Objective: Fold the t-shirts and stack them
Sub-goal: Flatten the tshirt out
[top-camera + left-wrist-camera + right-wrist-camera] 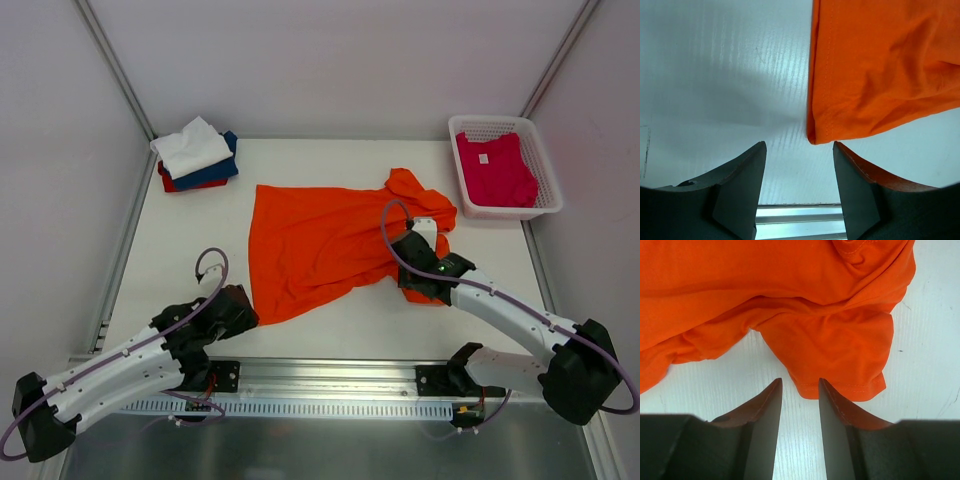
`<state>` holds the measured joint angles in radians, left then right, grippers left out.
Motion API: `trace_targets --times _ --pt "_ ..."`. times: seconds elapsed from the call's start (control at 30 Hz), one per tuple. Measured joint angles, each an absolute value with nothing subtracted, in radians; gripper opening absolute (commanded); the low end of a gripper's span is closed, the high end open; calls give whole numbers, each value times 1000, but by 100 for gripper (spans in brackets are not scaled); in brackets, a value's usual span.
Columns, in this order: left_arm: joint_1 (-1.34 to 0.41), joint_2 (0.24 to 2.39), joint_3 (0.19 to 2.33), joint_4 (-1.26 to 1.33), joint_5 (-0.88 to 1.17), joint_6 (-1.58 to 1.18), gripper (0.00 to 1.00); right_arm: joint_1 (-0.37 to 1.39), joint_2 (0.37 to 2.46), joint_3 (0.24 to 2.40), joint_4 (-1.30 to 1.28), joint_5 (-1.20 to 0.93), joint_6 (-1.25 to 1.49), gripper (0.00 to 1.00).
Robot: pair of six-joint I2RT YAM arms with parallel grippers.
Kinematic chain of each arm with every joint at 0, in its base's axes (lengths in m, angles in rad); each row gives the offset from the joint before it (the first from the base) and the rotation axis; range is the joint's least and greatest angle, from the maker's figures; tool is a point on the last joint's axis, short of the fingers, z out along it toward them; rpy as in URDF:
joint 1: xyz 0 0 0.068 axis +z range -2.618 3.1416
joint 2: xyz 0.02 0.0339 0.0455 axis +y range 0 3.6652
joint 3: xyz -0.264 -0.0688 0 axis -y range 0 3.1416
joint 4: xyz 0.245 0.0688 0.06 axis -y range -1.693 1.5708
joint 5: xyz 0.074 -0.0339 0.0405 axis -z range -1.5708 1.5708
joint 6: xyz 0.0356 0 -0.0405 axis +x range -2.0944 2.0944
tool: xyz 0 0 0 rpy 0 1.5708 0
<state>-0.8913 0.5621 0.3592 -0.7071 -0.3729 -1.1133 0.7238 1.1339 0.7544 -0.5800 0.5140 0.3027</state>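
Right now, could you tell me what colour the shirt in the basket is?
Magenta-pink shirt, clearest in the top external view.

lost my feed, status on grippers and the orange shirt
Left gripper open at orange shirt corner. Right gripper open at sleeve hem. Both empty. Nothing blocking.

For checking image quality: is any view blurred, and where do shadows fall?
Top external: evenly lit and sharp, no glare on the table. Left wrist: soft grey shadow on the table beside the orange shirt, stitching sharp. Right wrist: shirt hem sharp, fingers dark.
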Motion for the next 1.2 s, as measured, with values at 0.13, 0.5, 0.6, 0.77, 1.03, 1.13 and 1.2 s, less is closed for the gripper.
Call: trace_targets --times 0.13,0.5,0.6,0.77,1.03,1.13,1.2 --pt "-892 608 347 -707 -373 -1145 55 725 1119 754 -580 508 303 38" --pt "-904 725 316 -537 -382 -1157 54 735 1085 754 -580 503 303 38" --pt "-904 767 318 -476 -389 -1144 53 739 1085 754 -580 502 303 38" --pt "-904 806 318 -418 -397 -1132 44 739 1085 754 -580 500 303 38" --pt "-929 785 309 -403 -394 -1133 47 740 1088 754 -580 500 303 38" --pt "-937 726 301 -410 -395 -1133 50 742 1098 754 -580 495 303 38" --pt "-937 702 300 -410 -395 -1134 51 744 1106 754 -579 491 303 38"
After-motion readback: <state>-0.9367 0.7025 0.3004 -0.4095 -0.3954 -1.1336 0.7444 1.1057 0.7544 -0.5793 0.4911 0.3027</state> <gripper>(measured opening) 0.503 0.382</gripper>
